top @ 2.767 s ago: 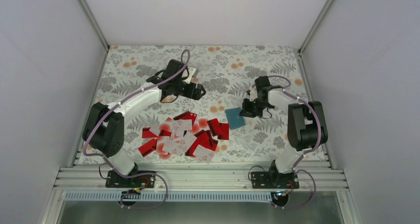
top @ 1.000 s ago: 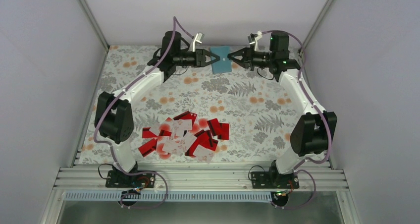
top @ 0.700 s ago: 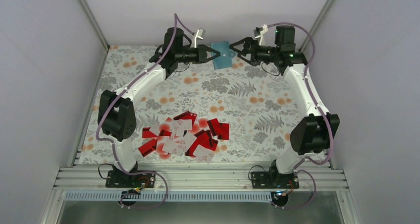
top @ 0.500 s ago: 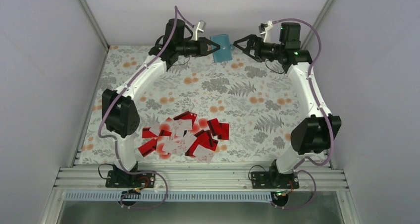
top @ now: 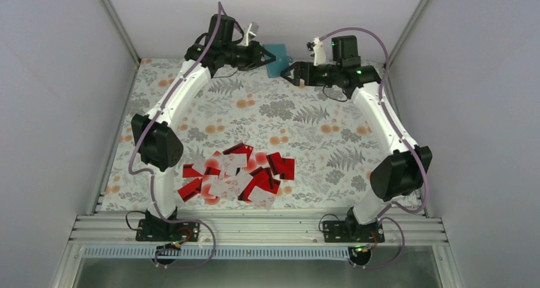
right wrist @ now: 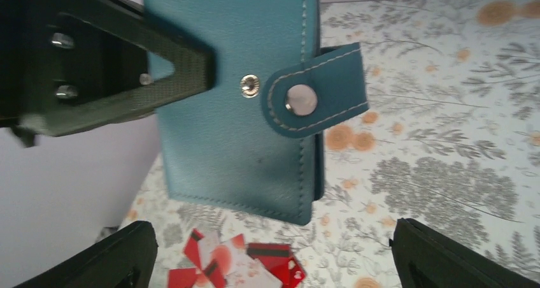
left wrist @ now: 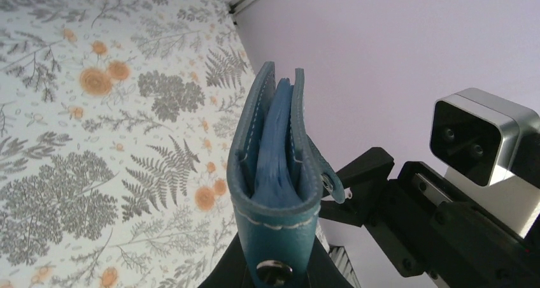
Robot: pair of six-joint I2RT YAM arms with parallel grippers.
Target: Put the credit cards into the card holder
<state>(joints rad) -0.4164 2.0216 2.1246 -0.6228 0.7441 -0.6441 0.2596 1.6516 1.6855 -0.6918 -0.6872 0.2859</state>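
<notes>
Right pincer [top: 288, 70] has let go of card holder [top: 277, 50], jaws wide and empty, credit cards [top: 237, 176] heaped on near bench [top: 305, 119], far back left pincer [top: 269, 57] clamped tight on folded card holder, raised in air.

No words, numbers or brand marks can be read anywhere. The card holder [right wrist: 235, 109] shows a plain teal face, and the credit cards [top: 235, 176] lying toward the arm bases from it are too small to show print.
</notes>
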